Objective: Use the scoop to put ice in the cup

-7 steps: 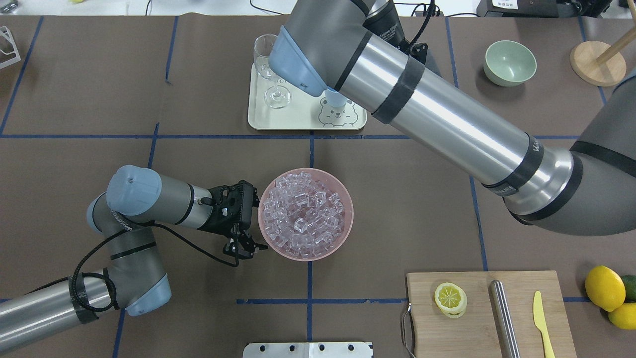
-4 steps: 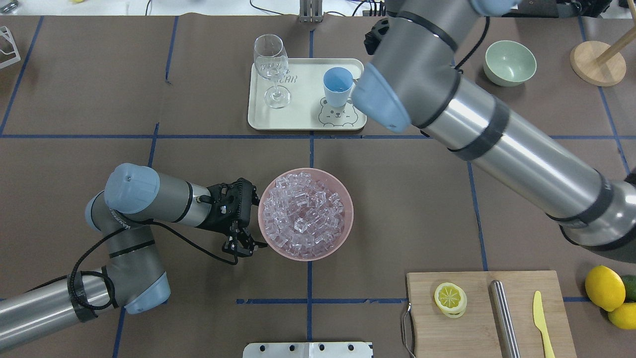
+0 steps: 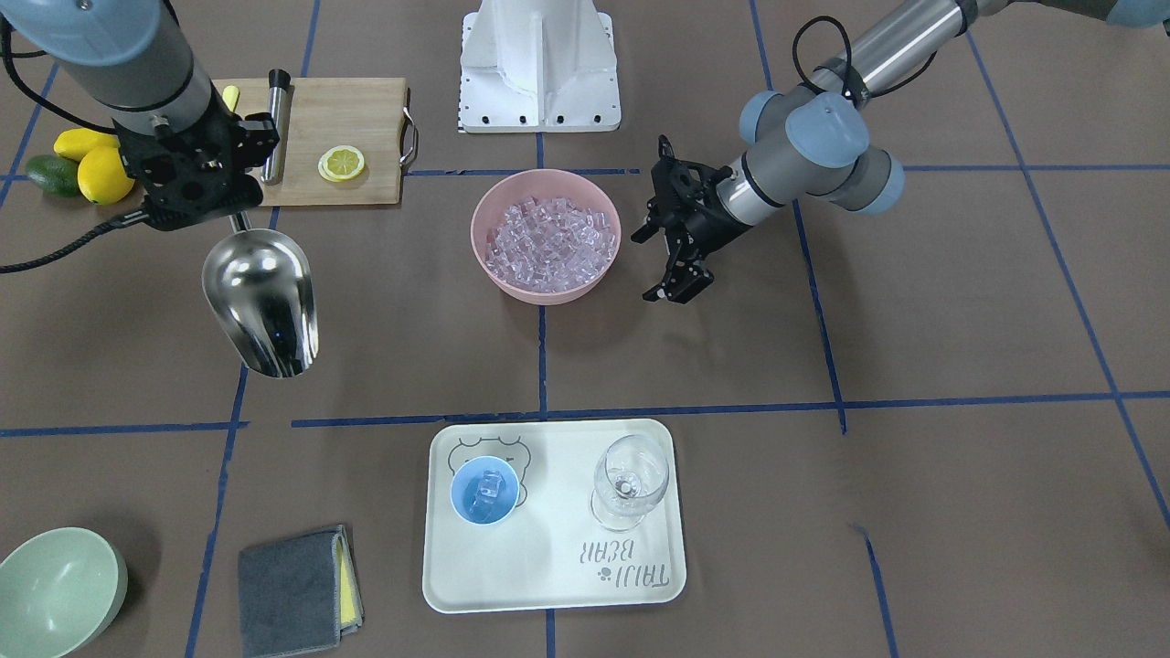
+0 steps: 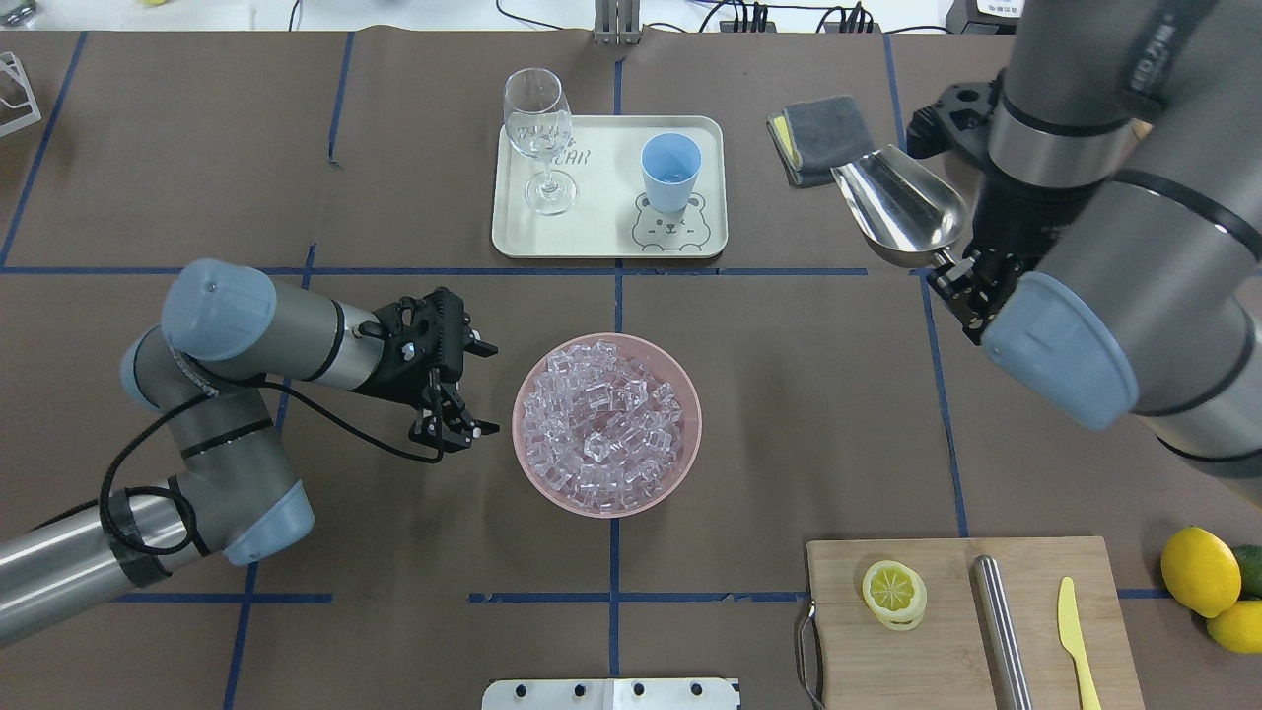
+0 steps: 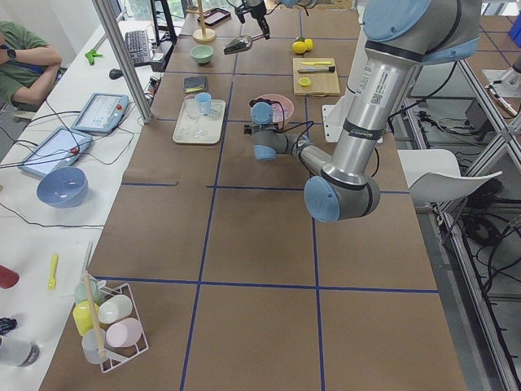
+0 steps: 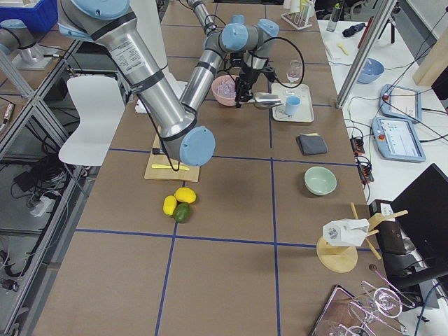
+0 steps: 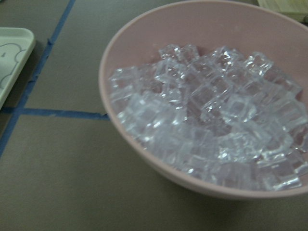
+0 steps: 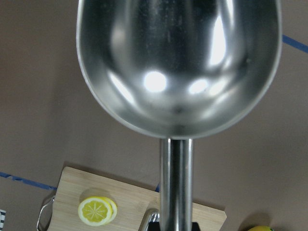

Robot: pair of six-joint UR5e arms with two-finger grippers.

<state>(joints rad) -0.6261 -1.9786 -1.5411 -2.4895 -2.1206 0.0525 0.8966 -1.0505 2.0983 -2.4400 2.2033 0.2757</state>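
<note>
While clamped on rod handle of scoop (image 4: 899,207), holds it up off table, well right of tray (image 4: 592,235), trough empty: right gripper (image 4: 958,284). Left gripper (image 4: 452,430): fingers parted, gripping nothing, just beside pink bowl (image 4: 518,426) heaped with ice (image 4: 603,424). Cup (image 4: 669,187): upright on tray near wine glass (image 4: 537,138), few cubes inside.

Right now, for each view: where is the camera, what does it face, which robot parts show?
Front-facing: across the table, facing the base; both arms, right arm holding scoop.
Overhead: behind the base, looking down; both arms.
Left: table's left end; left arm near.
Right: table's right end; right arm near.
Left wrist: faces ice in bowl; no body.
Right wrist: looks along scoop; almost no body.
Shared: front-facing and overhead show cup on tray.
</note>
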